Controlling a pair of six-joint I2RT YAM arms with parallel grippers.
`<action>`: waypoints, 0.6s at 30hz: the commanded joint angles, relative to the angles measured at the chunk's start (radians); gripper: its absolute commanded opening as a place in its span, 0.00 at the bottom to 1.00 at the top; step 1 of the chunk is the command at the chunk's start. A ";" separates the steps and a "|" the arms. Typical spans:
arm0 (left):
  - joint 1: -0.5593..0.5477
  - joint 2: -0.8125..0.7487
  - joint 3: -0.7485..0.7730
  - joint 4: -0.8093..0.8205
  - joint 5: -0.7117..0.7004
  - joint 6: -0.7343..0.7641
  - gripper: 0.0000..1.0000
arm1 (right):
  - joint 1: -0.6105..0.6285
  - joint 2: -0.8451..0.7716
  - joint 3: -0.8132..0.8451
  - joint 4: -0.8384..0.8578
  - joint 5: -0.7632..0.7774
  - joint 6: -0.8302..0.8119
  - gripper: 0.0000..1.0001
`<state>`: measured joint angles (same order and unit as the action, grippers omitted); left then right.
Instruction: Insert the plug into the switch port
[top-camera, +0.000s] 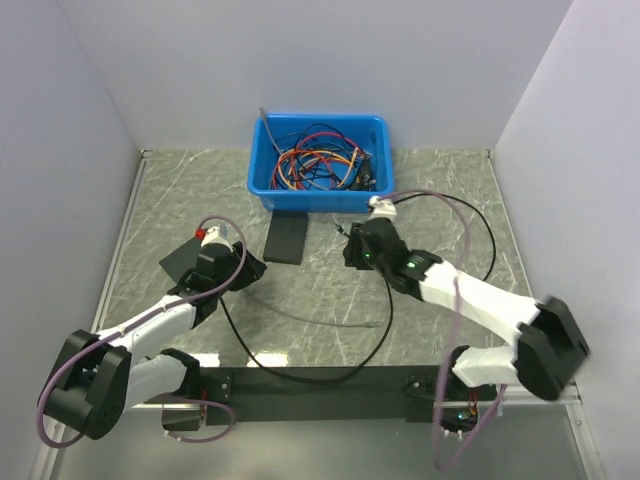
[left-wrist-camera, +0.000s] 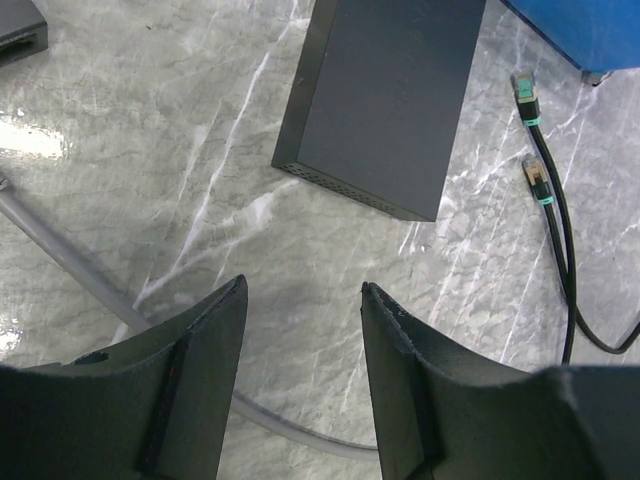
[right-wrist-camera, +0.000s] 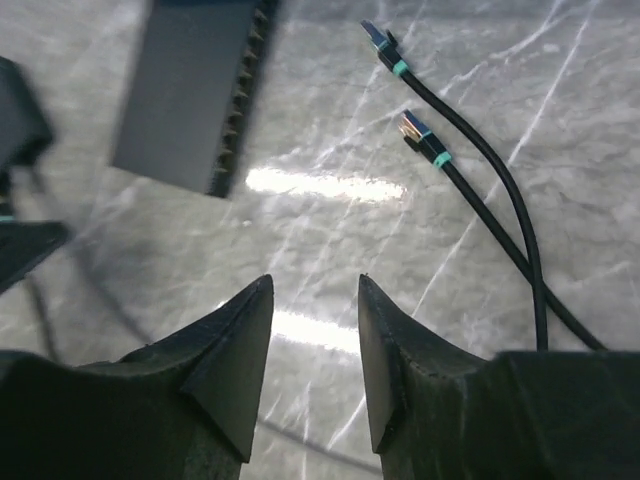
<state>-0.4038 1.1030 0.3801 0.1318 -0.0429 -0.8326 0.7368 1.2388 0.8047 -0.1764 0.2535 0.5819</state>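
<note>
The black switch (top-camera: 287, 238) lies flat in front of the blue bin; its row of ports (right-wrist-camera: 240, 110) shows along its edge in the right wrist view. Two plugs with teal bands (right-wrist-camera: 381, 42) (right-wrist-camera: 416, 128) lie on the marble at the ends of black cables, to the right of the switch (left-wrist-camera: 385, 100). My right gripper (right-wrist-camera: 315, 283) is open with nothing between its fingers; it hovers over the table short of the plugs, just right of the switch (right-wrist-camera: 190, 95). My left gripper (left-wrist-camera: 303, 290) is open and empty, a little way left of the switch.
A blue bin (top-camera: 318, 162) full of tangled cables stands behind the switch. A black cable (top-camera: 480, 230) loops to the right. A grey cable (left-wrist-camera: 70, 260) runs across the marble below the left gripper. White walls enclose three sides.
</note>
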 joint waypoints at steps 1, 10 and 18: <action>-0.007 0.006 -0.009 0.045 -0.018 0.001 0.55 | -0.004 0.151 0.083 0.052 0.015 -0.051 0.45; -0.006 -0.051 -0.017 0.019 -0.014 0.007 0.56 | -0.085 0.373 0.175 0.029 0.067 -0.089 0.41; -0.007 -0.022 -0.014 0.043 -0.005 0.009 0.56 | -0.135 0.435 0.172 0.054 0.067 -0.114 0.43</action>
<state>-0.4072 1.0660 0.3683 0.1318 -0.0502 -0.8322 0.6132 1.6547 0.9363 -0.1558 0.2958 0.4923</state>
